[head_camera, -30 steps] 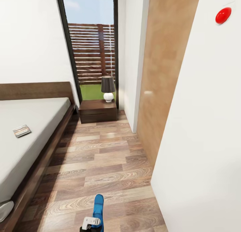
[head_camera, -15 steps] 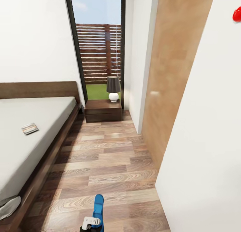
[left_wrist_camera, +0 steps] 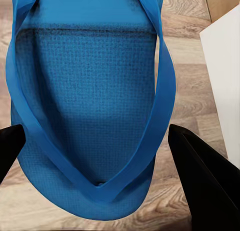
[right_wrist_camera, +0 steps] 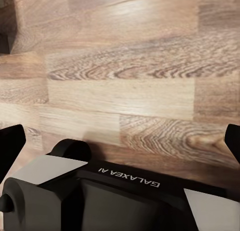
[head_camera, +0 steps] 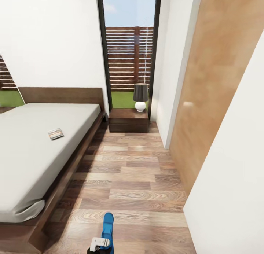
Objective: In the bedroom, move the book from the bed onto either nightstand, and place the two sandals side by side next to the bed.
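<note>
The bright blue flat sandal [left_wrist_camera: 90, 106] is showing a fine woven grain on its sole and plain smooth blue straps, held in my left gripper above the wood-plank floor [head_camera: 135, 180] that is running in streaky bands of tan, grey-brown and darker brown. The pale grey plain mattress of the bed [head_camera: 33, 147] is sitting in a dark brown wooden frame, with a small dark-and-grey book [head_camera: 55, 133] on it. The reddish-brown wooden nightstand [head_camera: 129, 120] is carrying a lamp [head_camera: 140, 96] with a dark shade and white round base, before a brown slatted fence [head_camera: 130, 58], green grass and blue sky.
</note>
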### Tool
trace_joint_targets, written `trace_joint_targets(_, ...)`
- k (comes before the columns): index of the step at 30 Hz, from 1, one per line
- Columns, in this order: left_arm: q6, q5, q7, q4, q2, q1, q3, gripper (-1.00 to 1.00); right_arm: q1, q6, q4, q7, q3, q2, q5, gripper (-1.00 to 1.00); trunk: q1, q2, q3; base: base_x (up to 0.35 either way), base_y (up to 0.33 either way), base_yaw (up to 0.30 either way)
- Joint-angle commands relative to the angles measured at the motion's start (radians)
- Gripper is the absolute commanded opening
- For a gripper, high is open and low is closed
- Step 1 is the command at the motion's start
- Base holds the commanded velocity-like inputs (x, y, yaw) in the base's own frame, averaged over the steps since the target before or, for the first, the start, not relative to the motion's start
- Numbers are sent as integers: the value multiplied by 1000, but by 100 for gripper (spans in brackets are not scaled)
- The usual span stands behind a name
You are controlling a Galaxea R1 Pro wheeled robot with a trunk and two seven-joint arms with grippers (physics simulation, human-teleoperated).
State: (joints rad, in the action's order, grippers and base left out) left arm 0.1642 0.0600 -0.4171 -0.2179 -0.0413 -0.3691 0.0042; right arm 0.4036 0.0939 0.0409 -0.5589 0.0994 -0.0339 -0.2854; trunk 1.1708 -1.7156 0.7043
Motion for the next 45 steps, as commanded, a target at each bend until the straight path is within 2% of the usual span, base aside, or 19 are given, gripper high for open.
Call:
trace_joint_targets(1,2,6,-3,2,0,-1,0,-100,0,7,2,-3,8,-1,-11,100,0,0,1,0,0,290)
trace_joint_targets(45,2,6,-3,2,0,-1,0,-100,0,7,2,-2,8,0,-11,100,0,0,1,0,0,290)
